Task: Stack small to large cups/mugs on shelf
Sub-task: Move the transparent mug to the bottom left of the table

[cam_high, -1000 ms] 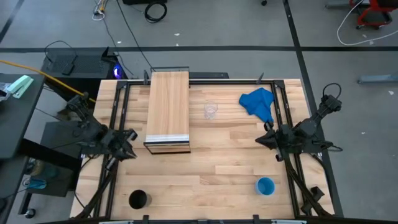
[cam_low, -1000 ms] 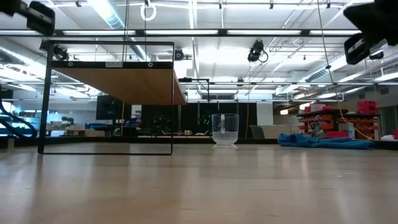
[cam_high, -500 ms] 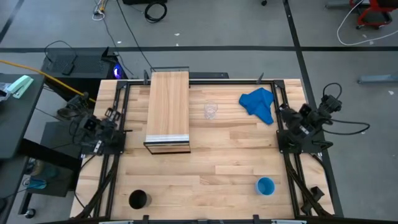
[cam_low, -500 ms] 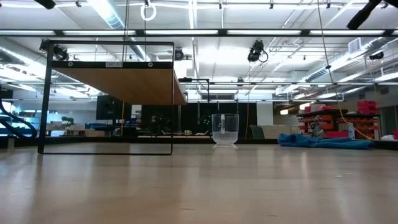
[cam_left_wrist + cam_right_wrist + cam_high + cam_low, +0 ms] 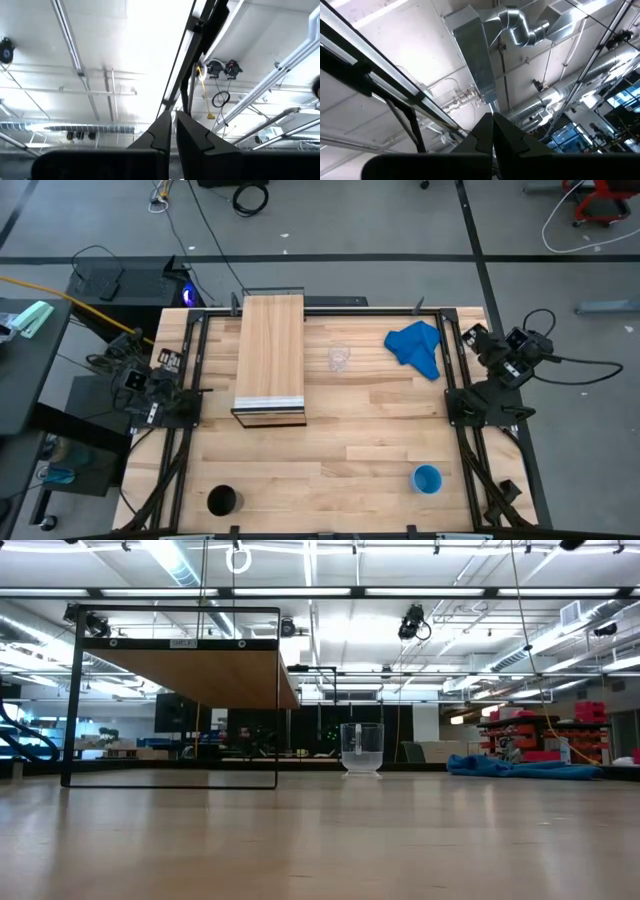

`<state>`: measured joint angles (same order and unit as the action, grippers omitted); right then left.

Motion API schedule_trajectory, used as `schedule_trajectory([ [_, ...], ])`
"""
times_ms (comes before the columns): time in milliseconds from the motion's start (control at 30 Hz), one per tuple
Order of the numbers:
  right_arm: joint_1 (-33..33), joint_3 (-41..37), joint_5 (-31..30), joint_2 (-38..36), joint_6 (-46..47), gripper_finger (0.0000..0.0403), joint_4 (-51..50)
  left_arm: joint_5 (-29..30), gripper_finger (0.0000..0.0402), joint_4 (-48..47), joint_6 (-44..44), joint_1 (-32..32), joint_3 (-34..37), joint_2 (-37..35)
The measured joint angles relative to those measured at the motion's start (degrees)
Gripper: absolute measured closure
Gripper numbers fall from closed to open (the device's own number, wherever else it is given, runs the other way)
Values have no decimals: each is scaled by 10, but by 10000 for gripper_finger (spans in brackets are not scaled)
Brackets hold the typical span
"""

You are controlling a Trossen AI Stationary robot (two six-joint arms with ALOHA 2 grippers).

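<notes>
Nothing stacked yet; all three cups sit apart on the tabletop [image 5: 340, 430], none on the shelf [image 5: 270, 355].

Risks from here (judgement):
- Clear glass cup [image 5: 339, 358] is hard to pick out against the pale wood. A misjudged approach could knock it over or push it toward the blue cloth [image 5: 417, 347] lying near the far right corner.
- Black cup [image 5: 222, 501] stands at the near left corner, close to the table's near edge. A sideways nudge during the grasp could send it off.
- Blue cup [image 5: 427, 479] sits near the near right corner, beside the right arm's frame; a reach there is cramped and could clip the frame.
- Shelf is a raised platform on a thin dark frame near the far edge, left of centre. A cup set too near its striped front edge could tip off, and nesting in the wrong order would jam the stack.

Tools:
- Left gripper [image 5: 173, 131]: arm folded back over the table's left edge, wrist camera looking at the ceiling. Fingers nearly together, a thin gap only; holding nothing, touching nothing.
- Right gripper [image 5: 493, 131]: arm folded back over the right edge, also pointing up. Fingers pressed together, empty.
</notes>
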<state>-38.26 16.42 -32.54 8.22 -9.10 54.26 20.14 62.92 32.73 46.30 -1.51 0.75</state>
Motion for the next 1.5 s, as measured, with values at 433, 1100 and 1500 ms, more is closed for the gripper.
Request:
schedule_trajectory([
  [433, 0, 193, -164, 122, -41, 386, -230, 12, 378, -2, 140, 0, -107, 0],
  [1100, 47, 534, -285, 218, 237, 386, -834, 315, 364, -223, 160, 2, -305, 0],
  [1500, 48, 512, -79, 309, 423, 386, -900, 315, 363, -373, 39, 53, -330, 0],
])
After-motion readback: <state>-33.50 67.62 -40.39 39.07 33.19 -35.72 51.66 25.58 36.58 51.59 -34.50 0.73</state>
